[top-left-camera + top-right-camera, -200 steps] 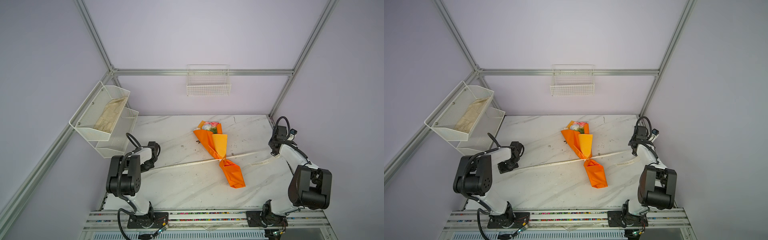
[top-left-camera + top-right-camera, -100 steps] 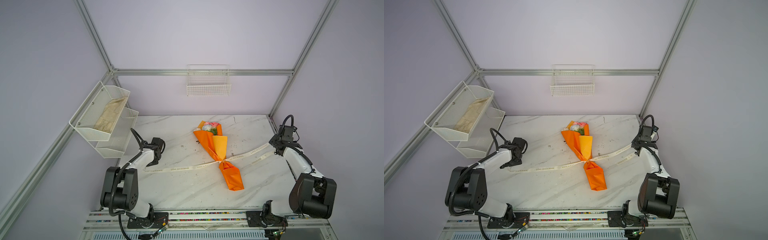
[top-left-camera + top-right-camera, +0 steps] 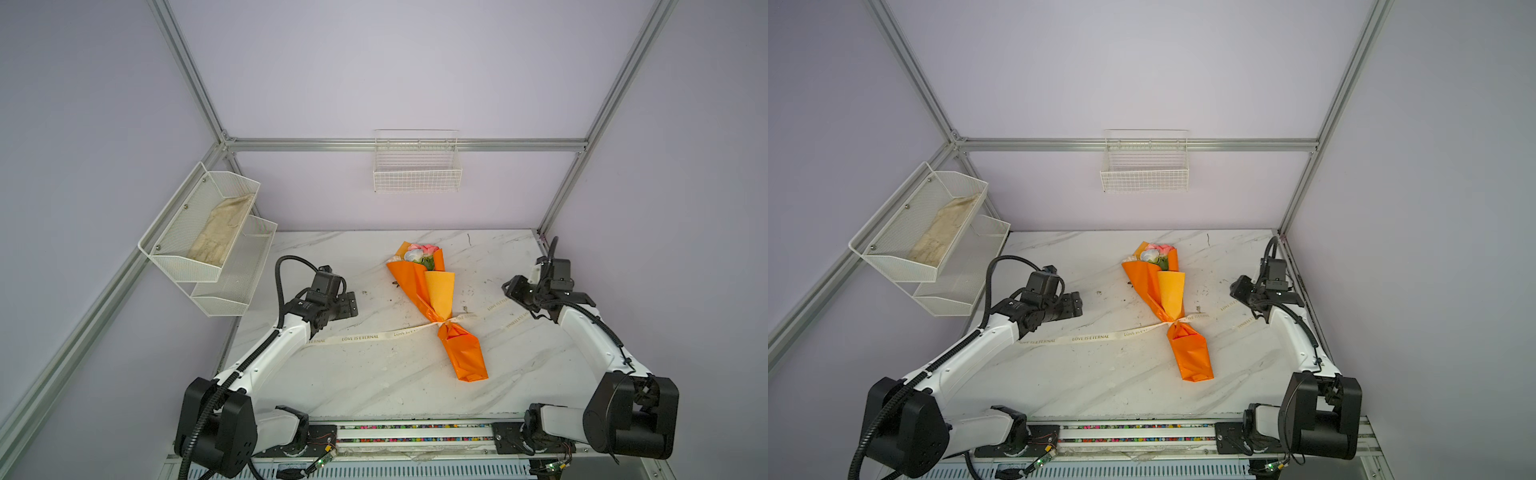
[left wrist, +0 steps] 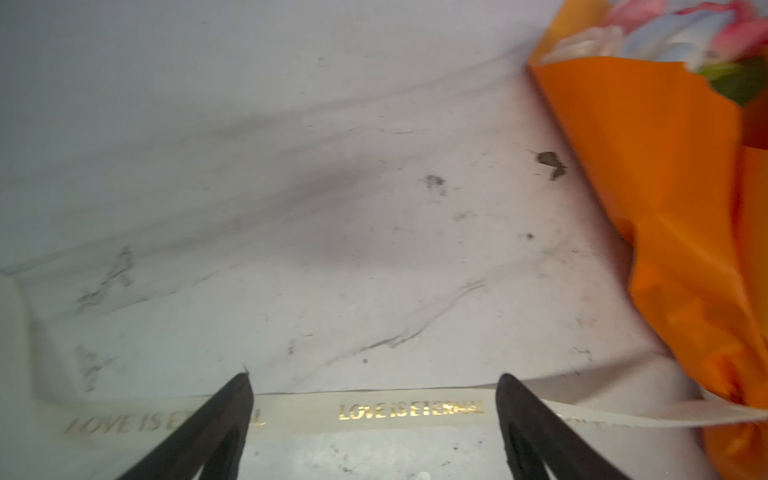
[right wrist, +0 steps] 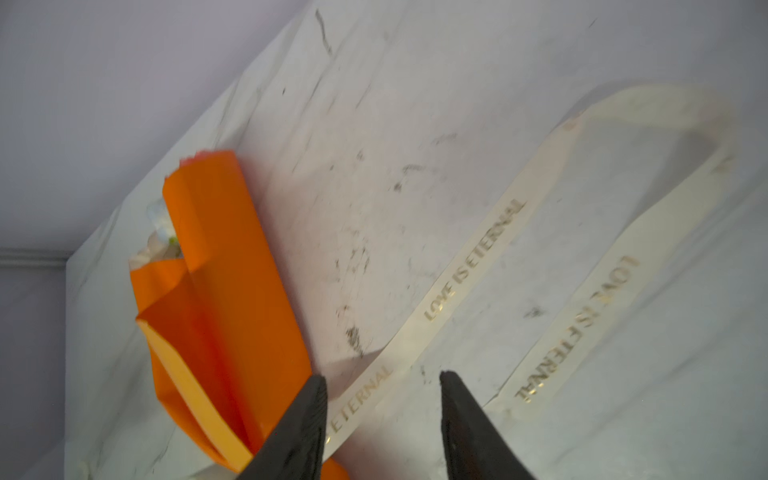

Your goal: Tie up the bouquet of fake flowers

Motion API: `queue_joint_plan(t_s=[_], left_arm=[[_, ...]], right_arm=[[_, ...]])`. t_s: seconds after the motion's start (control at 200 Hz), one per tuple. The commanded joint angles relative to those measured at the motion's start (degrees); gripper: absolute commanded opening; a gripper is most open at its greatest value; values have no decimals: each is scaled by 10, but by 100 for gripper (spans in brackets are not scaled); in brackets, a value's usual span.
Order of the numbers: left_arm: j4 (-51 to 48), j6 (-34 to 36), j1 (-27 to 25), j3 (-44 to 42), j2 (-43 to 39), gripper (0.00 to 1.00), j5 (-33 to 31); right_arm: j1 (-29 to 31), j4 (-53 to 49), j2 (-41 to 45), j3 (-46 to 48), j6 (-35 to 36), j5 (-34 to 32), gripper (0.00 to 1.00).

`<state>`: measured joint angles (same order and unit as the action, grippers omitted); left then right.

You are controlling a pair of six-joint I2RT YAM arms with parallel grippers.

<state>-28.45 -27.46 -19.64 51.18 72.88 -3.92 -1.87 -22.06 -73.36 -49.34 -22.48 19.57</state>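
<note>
Left wrist view: the left gripper (image 4: 374, 378) stands wide, and the cream ribbon (image 4: 411, 409) lies flat on the marble table (image 4: 332, 249) beneath the gap, not pinched. Right wrist view: the right gripper (image 5: 382, 376) is parted too, though narrower, with nothing between its fingers and loose ribbon beyond. In both top views the bouquet of fake flowers (image 3: 436, 299) (image 3: 1169, 299) lies mid-table between the two arms. Its blooms point to the far side, and the ribbon cinches its orange wrap at the waist, with tails trailing left and right.
</note>
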Motion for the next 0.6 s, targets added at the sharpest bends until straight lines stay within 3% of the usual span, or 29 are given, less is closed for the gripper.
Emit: queue_joint_plan(t_s=[0.0, 0.195, 0.515, 0.595], left_arm=[[93, 37, -14, -20, 12, 91, 118], [86, 75, -36, 7, 53, 91, 139], [79, 50, -41, 18, 71, 92, 152], [79, 38, -45, 16, 76, 92, 154]], right_arm=[[29, -37, 31, 67, -21, 78, 47], [89, 37, -7, 129, -38, 192, 46], [214, 231, -50, 135, -175, 218, 46], [225, 215, -66, 120, -161, 206, 46]])
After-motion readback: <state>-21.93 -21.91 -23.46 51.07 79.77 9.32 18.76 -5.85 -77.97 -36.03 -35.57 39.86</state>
